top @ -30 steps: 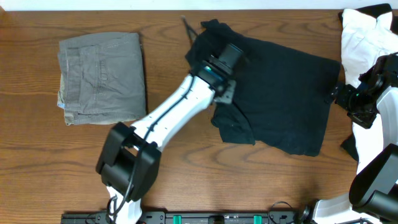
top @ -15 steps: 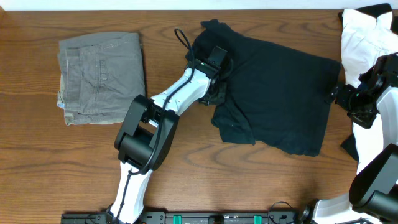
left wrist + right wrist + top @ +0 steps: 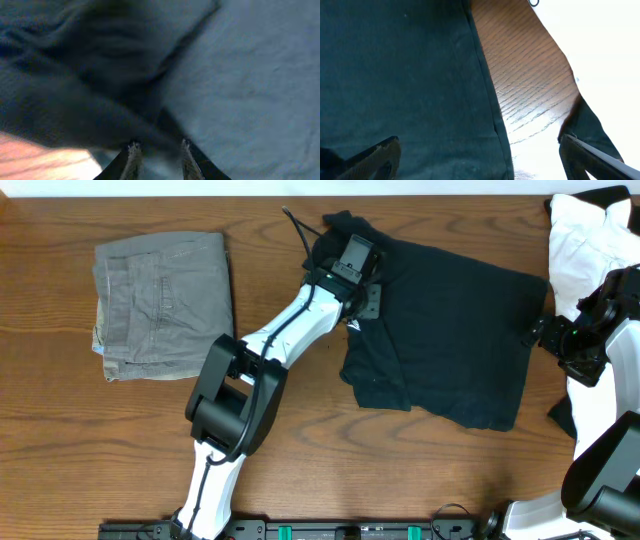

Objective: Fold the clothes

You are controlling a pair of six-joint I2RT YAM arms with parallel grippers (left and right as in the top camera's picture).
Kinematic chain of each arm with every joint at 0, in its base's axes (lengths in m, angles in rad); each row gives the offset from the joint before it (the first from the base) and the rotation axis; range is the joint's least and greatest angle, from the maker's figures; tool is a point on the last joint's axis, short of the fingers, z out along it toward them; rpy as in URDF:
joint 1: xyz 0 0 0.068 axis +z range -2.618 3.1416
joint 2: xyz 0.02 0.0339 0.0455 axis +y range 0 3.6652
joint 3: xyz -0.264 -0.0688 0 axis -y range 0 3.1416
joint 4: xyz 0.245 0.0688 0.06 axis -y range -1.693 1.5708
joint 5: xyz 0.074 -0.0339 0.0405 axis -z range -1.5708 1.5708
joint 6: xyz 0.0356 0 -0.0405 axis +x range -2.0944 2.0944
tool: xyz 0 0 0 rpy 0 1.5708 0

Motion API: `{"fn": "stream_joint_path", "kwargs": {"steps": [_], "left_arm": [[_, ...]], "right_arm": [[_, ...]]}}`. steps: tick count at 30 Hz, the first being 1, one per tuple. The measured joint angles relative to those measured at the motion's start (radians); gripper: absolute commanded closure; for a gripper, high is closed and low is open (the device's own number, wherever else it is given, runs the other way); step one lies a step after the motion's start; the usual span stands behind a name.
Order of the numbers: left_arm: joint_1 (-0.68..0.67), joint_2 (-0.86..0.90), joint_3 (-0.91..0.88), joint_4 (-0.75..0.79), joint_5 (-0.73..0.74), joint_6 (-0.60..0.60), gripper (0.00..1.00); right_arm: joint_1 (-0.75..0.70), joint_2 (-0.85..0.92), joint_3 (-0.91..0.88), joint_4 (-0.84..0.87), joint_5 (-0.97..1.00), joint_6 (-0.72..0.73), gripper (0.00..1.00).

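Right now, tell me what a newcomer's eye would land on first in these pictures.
The black T-shirt sprawled unfolded across the middle-right of the table, with the white left arm slanting up to it and the left gripper astride a bunched fold at its upper left corner. Next, the folded grey-green trousers lying apart at the left, and the right gripper wide open at the shirt's right edge.

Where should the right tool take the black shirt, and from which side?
The shirt's straight hem, lying flat on the table between the open right tool's fingers. Come in low from the right, probably sliding one finger under the edge: the fabric is thin and flat there, with no raised fold to pinch from above.
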Motion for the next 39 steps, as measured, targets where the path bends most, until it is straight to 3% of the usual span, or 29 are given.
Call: {"fn": "stream_joint_path", "kwargs": {"steps": [12,18,26,34,37,39], "left_arm": [[-0.040,0.087,0.001,0.080,0.000,0.076,0.71],[-0.035,0.034,0.014,0.074,-0.006,0.134,0.70],[-0.024,-0.143,0.046,-0.049,-0.103,0.150,0.70],[0.034,-0.102,0.020,-0.148,-0.142,0.077,0.69],[0.053,-0.055,0.014,-0.143,-0.119,0.060,0.56],[0.060,-0.024,0.010,-0.129,-0.100,0.053,0.52]], "right_arm": [[0.000,0.000,0.000,0.000,0.000,0.000,0.01],[0.000,0.000,0.000,0.000,0.000,0.000,0.01],[0.000,0.000,0.000,0.000,0.000,0.000,0.01],[0.000,0.000,0.000,0.000,0.000,0.000,0.01],[0.000,0.000,0.000,0.000,0.000,0.000,0.01],[0.000,0.000,0.000,0.000,0.000,0.000,0.01]]}}
